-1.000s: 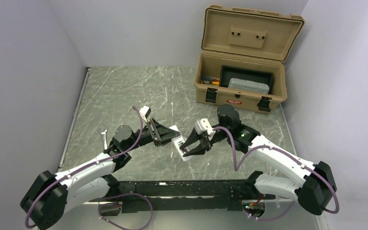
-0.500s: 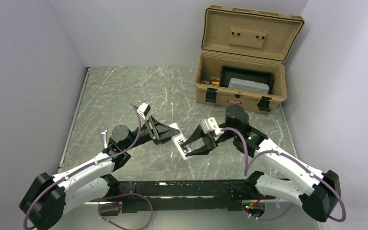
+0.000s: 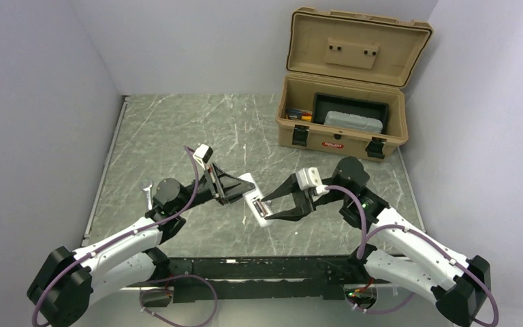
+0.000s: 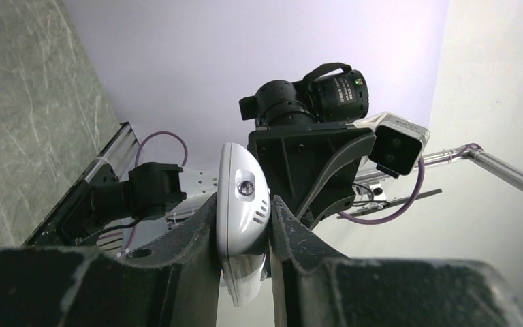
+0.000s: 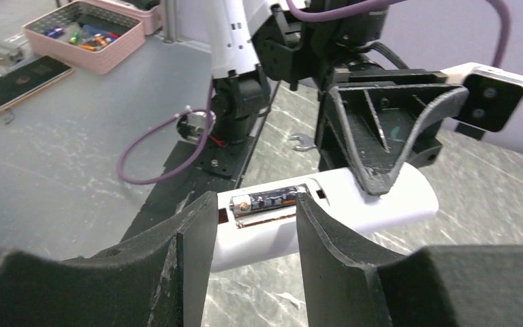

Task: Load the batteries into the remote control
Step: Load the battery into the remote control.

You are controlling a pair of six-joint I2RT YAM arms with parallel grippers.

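My left gripper (image 3: 237, 190) is shut on one end of the white remote control (image 3: 255, 202) and holds it tilted well above the marble table. In the left wrist view, the remote control (image 4: 243, 194) is pinched between both fingers of that gripper (image 4: 244, 208). The remote control (image 5: 381, 197) has its battery bay uncovered. One dark battery (image 5: 272, 198) lies in the bay. My right gripper (image 5: 255, 208) is open, with its fingertips on either side of the bay end. Nothing is held between them. From above, the right gripper (image 3: 267, 207) sits just right of the remote.
An open tan toolbox (image 3: 344, 133) stands at the back right, with a black tray and a grey case inside. A small wrench (image 3: 148, 191) lies on the table to the left. A pink tray (image 5: 85, 27) of small items sits off the table.
My right gripper's jaws have spread wider, and the gripper has risen, with its fingertips still at the remote. The left gripper still holds the remote, now slightly higher.
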